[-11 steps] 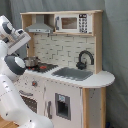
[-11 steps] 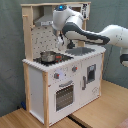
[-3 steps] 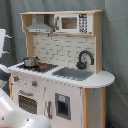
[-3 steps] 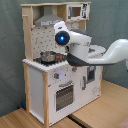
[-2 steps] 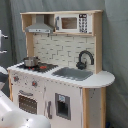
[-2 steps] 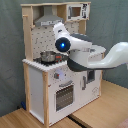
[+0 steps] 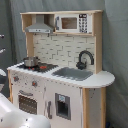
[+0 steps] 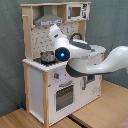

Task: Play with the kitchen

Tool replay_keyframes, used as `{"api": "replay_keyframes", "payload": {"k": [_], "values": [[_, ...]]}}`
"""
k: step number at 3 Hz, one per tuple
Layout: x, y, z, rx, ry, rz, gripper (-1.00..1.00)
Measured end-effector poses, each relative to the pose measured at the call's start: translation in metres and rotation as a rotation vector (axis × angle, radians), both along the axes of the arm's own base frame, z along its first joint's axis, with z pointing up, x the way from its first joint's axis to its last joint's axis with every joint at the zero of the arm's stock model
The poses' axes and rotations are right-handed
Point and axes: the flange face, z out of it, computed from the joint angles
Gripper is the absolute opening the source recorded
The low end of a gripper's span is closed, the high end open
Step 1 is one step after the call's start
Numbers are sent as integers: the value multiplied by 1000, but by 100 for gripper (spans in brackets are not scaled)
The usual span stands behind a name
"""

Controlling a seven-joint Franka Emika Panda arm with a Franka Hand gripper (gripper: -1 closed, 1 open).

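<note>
The arm [image 8: 80, 57] hovers at the kitchen [image 7: 60, 75] – gripper unseen (can't tell its state) – next, probably reach the pot [image 7: 30, 61].

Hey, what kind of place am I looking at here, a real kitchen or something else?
Probably a lab or studio setup, not a real kitchen: a toy play kitchen stands before a grey curtain, on a wooden floor, with a white robot arm reaching across it.
</note>
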Motion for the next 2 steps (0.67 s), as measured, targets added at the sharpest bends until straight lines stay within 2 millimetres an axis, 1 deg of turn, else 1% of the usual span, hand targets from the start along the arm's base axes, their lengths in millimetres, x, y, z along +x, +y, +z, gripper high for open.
{"api": "replay_keyframes", "payload": {"k": [1,2], "values": [[1,22,-35,-122,39,51,100],[0,39,-57,-238,78,103,100]]}}
